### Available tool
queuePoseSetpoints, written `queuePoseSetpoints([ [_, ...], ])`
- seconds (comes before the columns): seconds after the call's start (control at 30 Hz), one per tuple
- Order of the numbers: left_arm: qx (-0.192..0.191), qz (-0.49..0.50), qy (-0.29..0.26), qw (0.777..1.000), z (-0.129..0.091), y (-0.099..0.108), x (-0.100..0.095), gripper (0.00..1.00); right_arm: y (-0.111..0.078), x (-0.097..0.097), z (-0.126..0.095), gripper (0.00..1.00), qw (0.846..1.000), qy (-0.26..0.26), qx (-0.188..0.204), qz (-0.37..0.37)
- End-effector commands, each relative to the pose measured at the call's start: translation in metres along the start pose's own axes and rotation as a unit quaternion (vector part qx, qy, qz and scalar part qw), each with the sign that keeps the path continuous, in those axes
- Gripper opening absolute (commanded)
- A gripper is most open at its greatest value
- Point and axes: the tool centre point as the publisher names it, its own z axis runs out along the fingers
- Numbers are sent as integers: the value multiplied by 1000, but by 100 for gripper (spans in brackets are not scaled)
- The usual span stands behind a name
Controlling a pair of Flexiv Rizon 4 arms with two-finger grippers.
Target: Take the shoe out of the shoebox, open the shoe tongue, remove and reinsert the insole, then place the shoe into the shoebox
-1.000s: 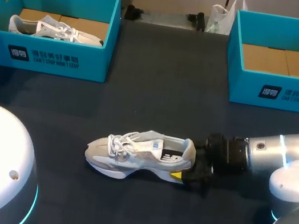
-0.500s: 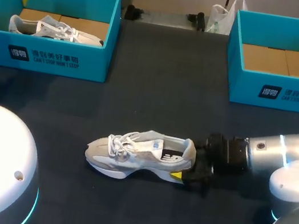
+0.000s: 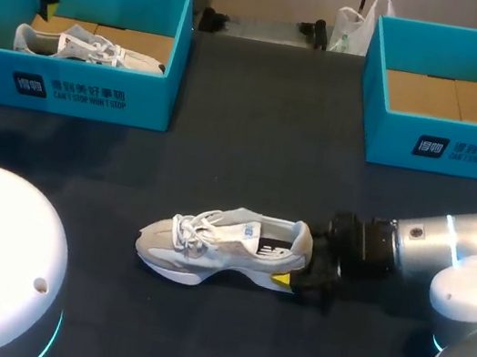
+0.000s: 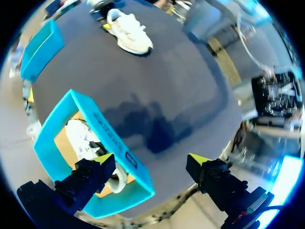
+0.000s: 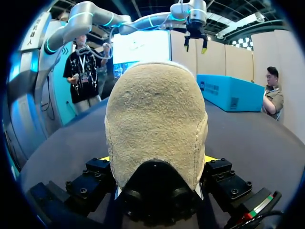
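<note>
The right gripper (image 3: 298, 268) (image 5: 157, 164) is closed on the heel of the shoe (image 3: 218, 244) (image 5: 155, 119), one finger on each side of the heel counter and the yellow tips just showing past it. The shoe lies on its sole in the near middle of the table (image 3: 254, 144), with its toe towards the left. The right arm reaches in low from the right behind it. Bare dark tabletop lies around the toe and along both sides of the shoe, and a wide bare strip runs back between the two boxes.

The left gripper (image 3: 13, 17) (image 4: 150, 161) (image 5: 195, 44) hangs in the air over the left box (image 3: 96, 96) (image 4: 112, 138). Its fingers are spread wide and hold nothing. In its wrist view the box's printed wall runs under the gap between the fingers. One tip is over the second shoe (image 3: 86, 48) (image 4: 90, 143), which lies inside on brown card, and the other is over bare table.

The right box (image 3: 447, 146) (image 4: 40, 47) stands at the far right of the table, well apart from the shoe, and shows only its brown card floor. Both boxes sit close to the table's far edge.

Each box front carries a black logo patch and lines of dark print. The shoe has a small blue logo at its tongue and more marking inside the collar.
</note>
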Motion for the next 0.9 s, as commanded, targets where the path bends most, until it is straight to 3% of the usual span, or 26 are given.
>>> queuePoseSetpoints([
  [0.03,56,-173,-15,983,0,-36,6,100,2,0,0,0,1000,0,3,0],
  [0.1,86,-223,-23,971,-2,-49,11,100,2,0,0,0,1000,0,3,0],
  [0.17,96,-348,-23,932,-3,-71,13,100,2,0,0,0,1000,0,3,0],
  [0.23,61,-458,1,887,-1,-93,7,100,2,0,0,0,1000,0,3,0],
  [0.6,61,-458,1,887,-1,-93,7,100,2,0,0,0,1000,0,3,0],
  [0.7,84,-510,6,856,0,-112,10,100,2,0,0,0,1000,0,3,0],
  [0.8,86,-567,29,818,9,-158,17,100,2,0,0,0,1000,0,3,0],
  [0.83,86,-567,29,818,9,-158,17,100,2,0,0,0,1000,0,3,0],
  [0.9,91,-626,35,773,13,-189,18,100,2,0,0,0,1000,0,3,0],
])
